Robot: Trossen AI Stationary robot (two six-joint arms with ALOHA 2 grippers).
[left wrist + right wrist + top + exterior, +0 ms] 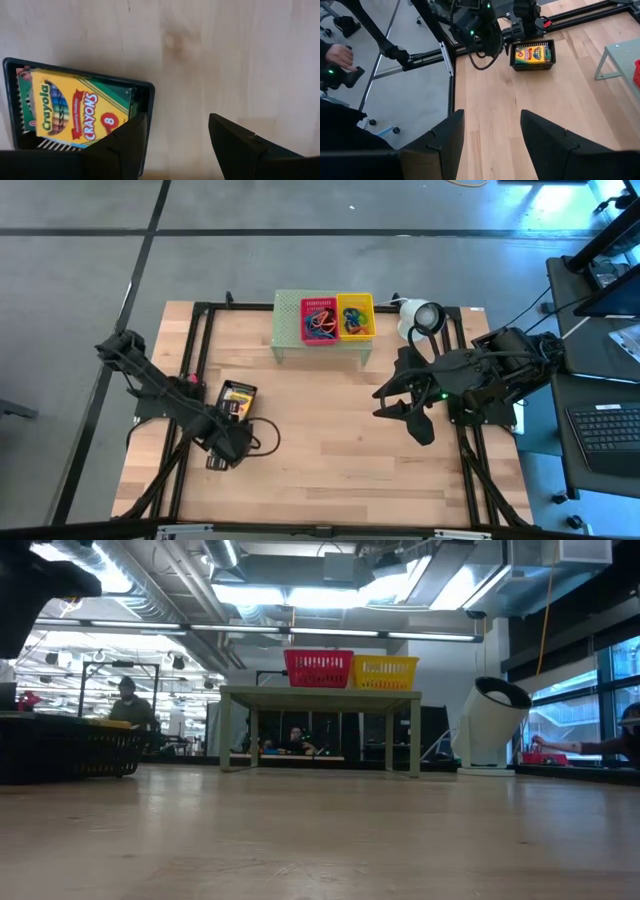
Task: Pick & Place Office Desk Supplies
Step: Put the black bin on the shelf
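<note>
A black mesh basket (pixel 237 398) stands on the wooden table at the left, with yellow-and-green crayon boxes (pixel 75 107) lying in it. My left gripper (pixel 177 145) hangs open just near-side of the basket (pixel 145 92), pointing down at bare wood, with one finger beside the basket's corner. My right gripper (pixel 383 400) is held open and raised over the table's right half, with nothing between its fingers (pixel 490 145). On the pale green stand (pixel 322 345) at the far edge sit a red basket (pixel 318 320) with coloured rubber bands and a yellow basket (pixel 355 317).
A white round lamp-like device (pixel 420 318) stands right of the stand. The table's middle and near part are bare wood (pixel 330 450). A black frame (pixel 190 370) runs along the table's edges. A person's hand (pixel 340 55) shows beyond the near edge.
</note>
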